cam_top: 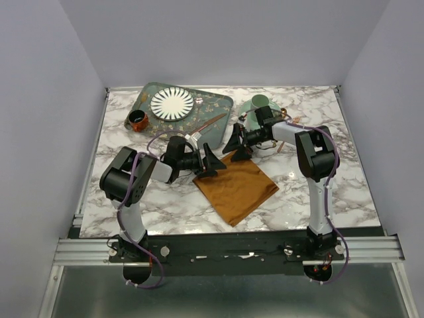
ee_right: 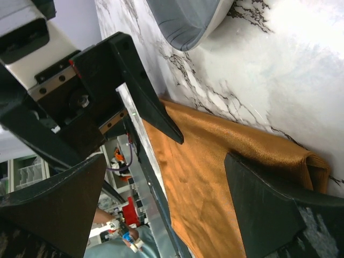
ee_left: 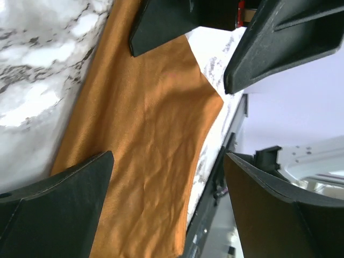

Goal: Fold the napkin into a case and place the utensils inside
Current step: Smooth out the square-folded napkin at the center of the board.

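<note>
The rust-orange napkin point(cam_top: 236, 188) lies flat on the marble table, turned like a diamond, with its far corner under the two grippers. My left gripper point(cam_top: 211, 162) hovers open over its far-left edge; the cloth point(ee_left: 145, 145) fills the space between the fingers point(ee_left: 59, 209). My right gripper point(cam_top: 236, 142) stands open at the far corner, facing the left one, above the napkin point(ee_right: 226, 183), whose edge looks doubled. Neither gripper holds anything. One thin copper utensil point(cam_top: 211, 122) leans over the tray's near rim. No case is in view.
A patterned green tray point(cam_top: 218, 105) at the back holds a striped white plate point(cam_top: 172, 104). A copper cup point(cam_top: 138, 120) stands at the tray's left. A green cup on a saucer point(cam_top: 260, 104) sits behind the right arm. The table's front rail point(cam_top: 225, 233) lies near the napkin's near corner.
</note>
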You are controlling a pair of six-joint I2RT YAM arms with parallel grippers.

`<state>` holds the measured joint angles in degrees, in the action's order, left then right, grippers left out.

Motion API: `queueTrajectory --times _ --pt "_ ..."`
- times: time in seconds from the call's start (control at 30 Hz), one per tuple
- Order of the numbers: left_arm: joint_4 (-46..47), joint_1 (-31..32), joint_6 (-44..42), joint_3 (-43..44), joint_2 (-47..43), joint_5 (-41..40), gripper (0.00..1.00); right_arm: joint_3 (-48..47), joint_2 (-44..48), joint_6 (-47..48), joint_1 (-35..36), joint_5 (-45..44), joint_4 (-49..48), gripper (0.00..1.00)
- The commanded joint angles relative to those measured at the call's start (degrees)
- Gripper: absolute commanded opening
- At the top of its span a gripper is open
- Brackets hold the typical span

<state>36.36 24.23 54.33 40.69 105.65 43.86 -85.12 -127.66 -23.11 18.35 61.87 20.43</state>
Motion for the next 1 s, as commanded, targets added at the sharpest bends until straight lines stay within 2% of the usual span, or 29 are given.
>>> queueTrajectory --times 0.0,0.33,0.5,0.67,0.8,0.97 --pt "5.0 -2.8 2.5 -3.2 2.5 3.5 0.99 0.1 -3.1 0.4 -0.1 -2.6 -1.2 1.00" --pt "3.6 -6.5 2.3 -10.9 -1.8 6.0 0.99 0.5 -3.7 1.4 -0.2 -3.6 -0.7 1.00" --pt "5.7 -6.1 3.9 -9.3 -0.5 5.9 0.99 -0.4 -0.1 0.4 1.3 -0.7 -1.4 1.00" --pt "5.8 -5.9 4.0 -9.7 -0.1 5.9 0.99 2.7 5.1 -8.7 4.7 2.5 -12.0 1.00" --pt "5.7 -5.9 3.6 -10.1 0.0 5.3 0.99 1.9 1.6 -13.6 5.7 3.5 -15.3 1.00" --pt "5.4 -5.9 3.6 -10.1 0.3 4.7 0.99 0.6 -2.5 -13.2 5.3 3.3 -15.2 1.00"
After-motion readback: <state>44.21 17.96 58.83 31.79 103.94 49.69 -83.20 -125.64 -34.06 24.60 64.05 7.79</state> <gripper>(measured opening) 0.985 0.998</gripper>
